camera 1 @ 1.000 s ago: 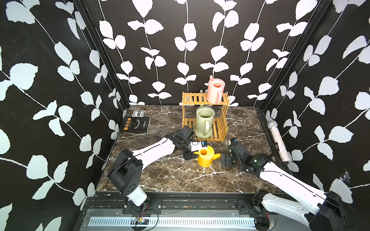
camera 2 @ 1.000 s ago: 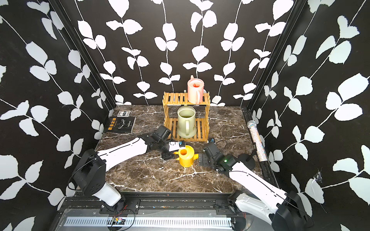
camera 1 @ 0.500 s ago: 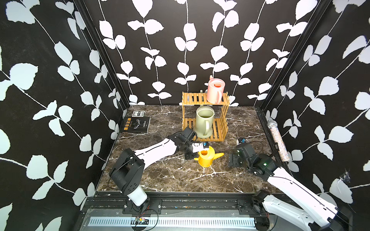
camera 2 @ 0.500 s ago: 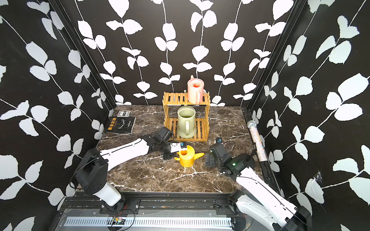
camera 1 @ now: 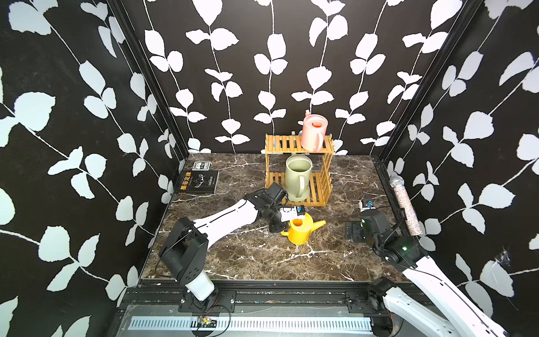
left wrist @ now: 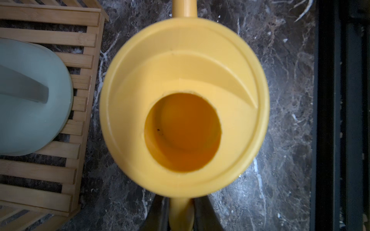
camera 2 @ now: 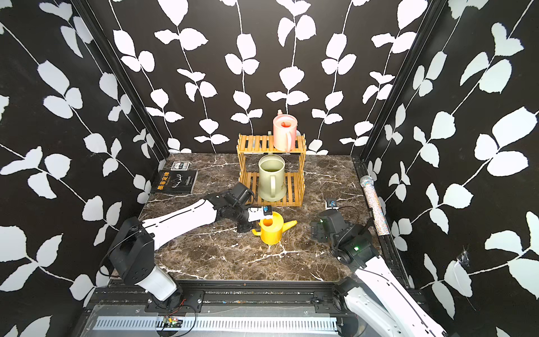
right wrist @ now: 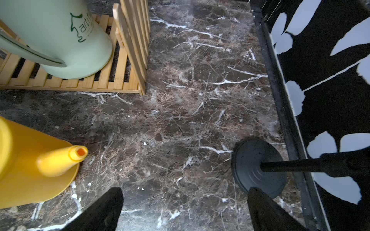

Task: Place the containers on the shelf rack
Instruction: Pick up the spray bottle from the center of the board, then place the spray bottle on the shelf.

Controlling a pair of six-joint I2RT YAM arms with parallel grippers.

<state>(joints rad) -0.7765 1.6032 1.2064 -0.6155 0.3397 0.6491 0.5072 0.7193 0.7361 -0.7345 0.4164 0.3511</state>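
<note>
The yellow container [camera 1: 300, 232] [camera 2: 272, 232] stands on the marble in front of the shelf rack [camera 1: 280, 143] [camera 2: 253, 143], its spout pointing right. My left gripper [camera 1: 278, 227] [left wrist: 181, 215] is shut on its handle, with a jaw on each side. The pale green container [camera 1: 297, 178] [left wrist: 30, 100] stands on the rack's lower tier, and the pink one [camera 1: 313, 132] [camera 2: 284, 134] on the top tier. My right gripper [camera 1: 354, 230] [right wrist: 184, 210] is open and empty, well above the marble to the right of the yellow spout [right wrist: 66, 158].
A black book [camera 1: 199, 181] and a small card [camera 1: 201, 165] lie at the back left. A glittery microphone [camera 1: 405, 210] lies along the right rail. A black round disc on a rod [right wrist: 258, 166] sits just beside my right gripper.
My left gripper has closed on the yellow container's handle. My right arm has drawn back to the right, away from the spout, still open.
</note>
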